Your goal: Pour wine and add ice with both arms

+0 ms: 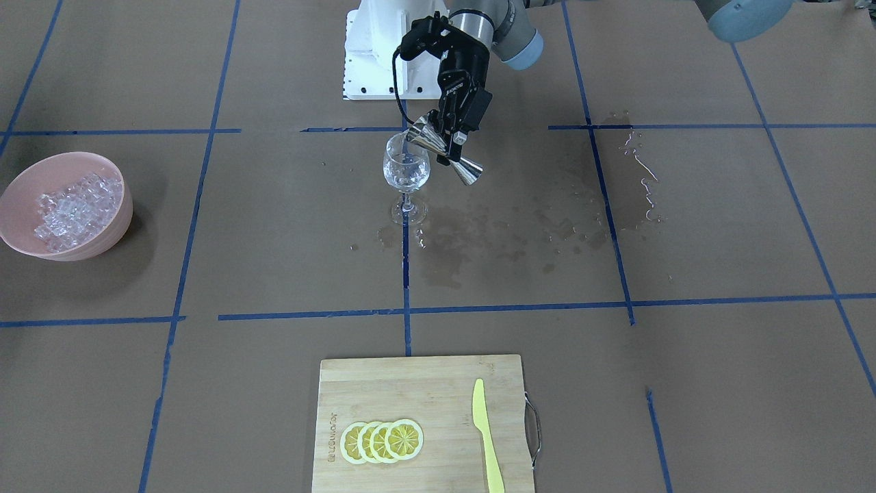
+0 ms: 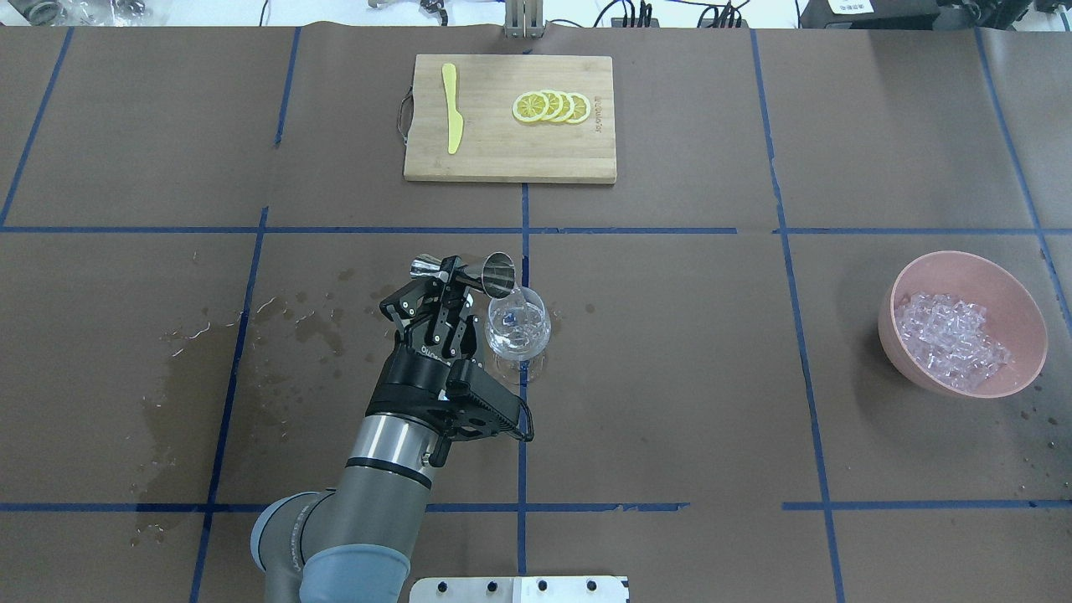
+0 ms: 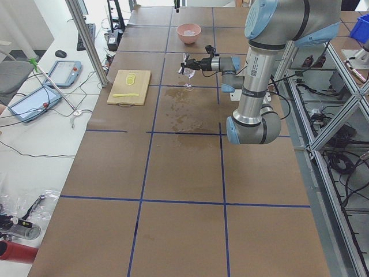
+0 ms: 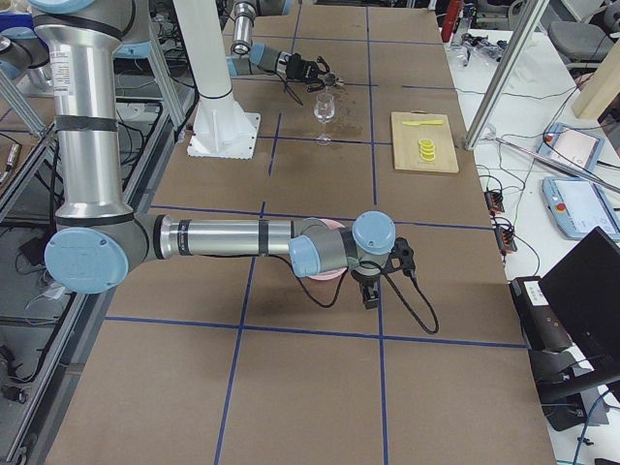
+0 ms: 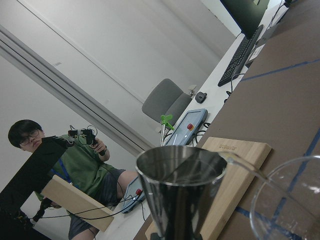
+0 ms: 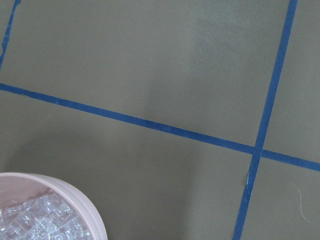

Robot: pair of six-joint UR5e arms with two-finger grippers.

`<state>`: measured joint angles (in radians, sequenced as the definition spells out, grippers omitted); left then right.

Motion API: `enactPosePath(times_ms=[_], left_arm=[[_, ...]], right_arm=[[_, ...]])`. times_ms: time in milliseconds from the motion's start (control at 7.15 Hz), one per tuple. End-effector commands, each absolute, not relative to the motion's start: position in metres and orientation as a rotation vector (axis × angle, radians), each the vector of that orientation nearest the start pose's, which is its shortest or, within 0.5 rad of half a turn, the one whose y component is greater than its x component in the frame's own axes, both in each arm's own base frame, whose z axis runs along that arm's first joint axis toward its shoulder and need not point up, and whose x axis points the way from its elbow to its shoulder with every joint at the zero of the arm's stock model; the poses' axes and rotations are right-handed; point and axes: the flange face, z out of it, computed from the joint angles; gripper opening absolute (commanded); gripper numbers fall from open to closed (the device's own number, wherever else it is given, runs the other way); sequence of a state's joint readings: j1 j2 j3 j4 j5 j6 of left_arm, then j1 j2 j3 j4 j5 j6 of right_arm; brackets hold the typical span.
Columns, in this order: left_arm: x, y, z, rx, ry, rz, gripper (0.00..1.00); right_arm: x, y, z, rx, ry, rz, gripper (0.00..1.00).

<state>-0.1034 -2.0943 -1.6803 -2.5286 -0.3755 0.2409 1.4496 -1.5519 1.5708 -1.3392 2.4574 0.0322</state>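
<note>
The left gripper point(image 2: 450, 275) is closed narrowly on the waist of a steel jigger point(image 2: 501, 275), holding it tipped on its side with its wide mouth at the rim of the wine glass point(image 2: 519, 328), which stands near the middle of the surface point(image 2: 670, 377); the wine point(image 1: 405, 179) shows as clear liquid inside the glass. The right gripper point(image 4: 369, 294) hangs near the pink bowl point(image 2: 963, 256) of ice point(image 2: 950, 335) toward the surface's right end; whether it is open I cannot tell
</note>
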Motion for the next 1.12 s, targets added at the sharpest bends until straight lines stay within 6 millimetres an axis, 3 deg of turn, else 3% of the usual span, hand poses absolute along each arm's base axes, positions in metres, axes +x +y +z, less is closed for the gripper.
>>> enactPosePath(times_ms=[0,979], left_arm=[[0.5359,-0.2843,0.1973,1.598,-0.079,0.494,0.00],[0.5274,-0.2888,0.1912,1.591,-0.363,0.734,0.00]], right_arm=[[-0.0063,-0.5158,0.6165,0.165,-0.898,-0.194,1.00],[-0.0074,-0.5178,0.6142,0.167,-0.900,-0.195,1.00]])
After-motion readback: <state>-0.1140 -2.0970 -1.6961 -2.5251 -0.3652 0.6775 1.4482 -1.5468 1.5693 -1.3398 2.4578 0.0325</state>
